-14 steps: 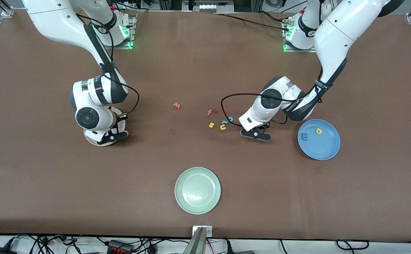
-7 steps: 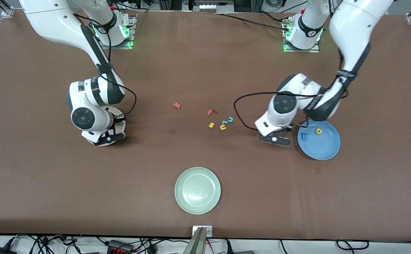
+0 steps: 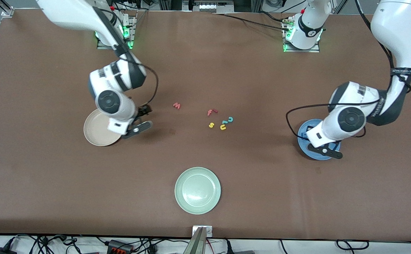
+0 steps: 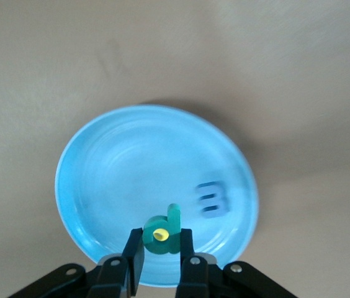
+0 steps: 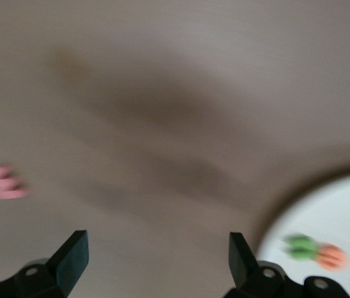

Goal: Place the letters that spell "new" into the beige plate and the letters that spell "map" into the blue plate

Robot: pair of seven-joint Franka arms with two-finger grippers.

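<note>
- The left pincer hangs directly over the blue plate, clamped on the teal p; the blue E lies in the plate just beside the drop point.
- The right pincer, jaws wide and empty, is at the beige plate edge; green n and orange e lie inside.
- The pinkish-red w lies on the bench toward the middle, nearer the right arm.
</note>
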